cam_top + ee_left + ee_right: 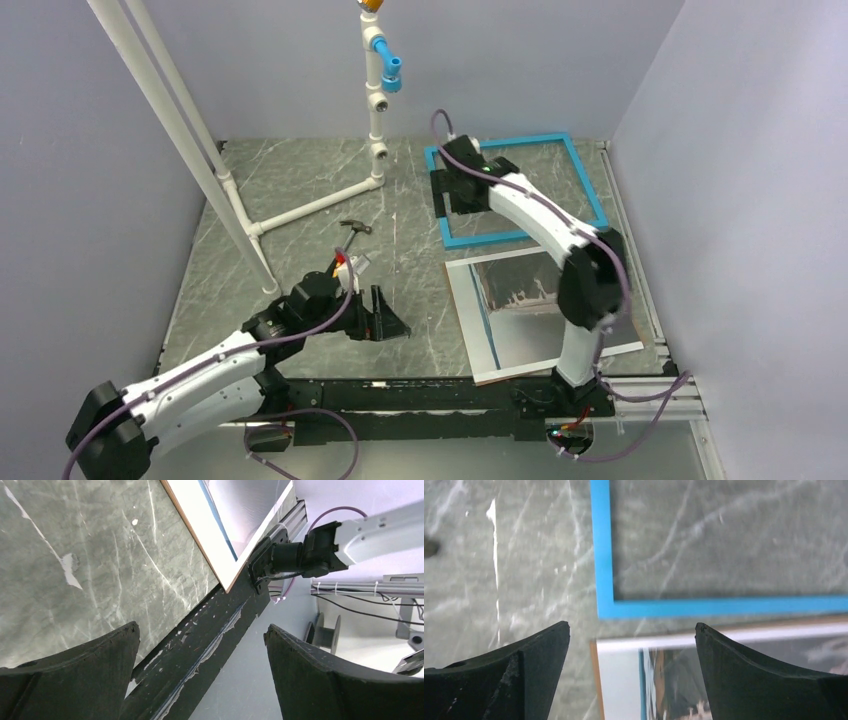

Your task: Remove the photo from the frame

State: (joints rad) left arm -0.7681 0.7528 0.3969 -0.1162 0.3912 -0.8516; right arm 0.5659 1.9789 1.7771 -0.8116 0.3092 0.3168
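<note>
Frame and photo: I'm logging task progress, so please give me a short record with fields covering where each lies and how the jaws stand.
frame: flat on the table, far right, blue side up, bare table showing through it
photo: out of the frame, flat just near of it, by the right arm's base
right gripper: over the frame's near-left corner, jaws open, holding nothing
left gripper: low at the table's near left, jaws open, holding nothing
task: looks unfinished

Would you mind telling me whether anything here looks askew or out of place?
Yes: the photo, on its brown board, lies askew, its near corner poking past the marble onto the black rail. The frame lies empty beyond it.
</note>
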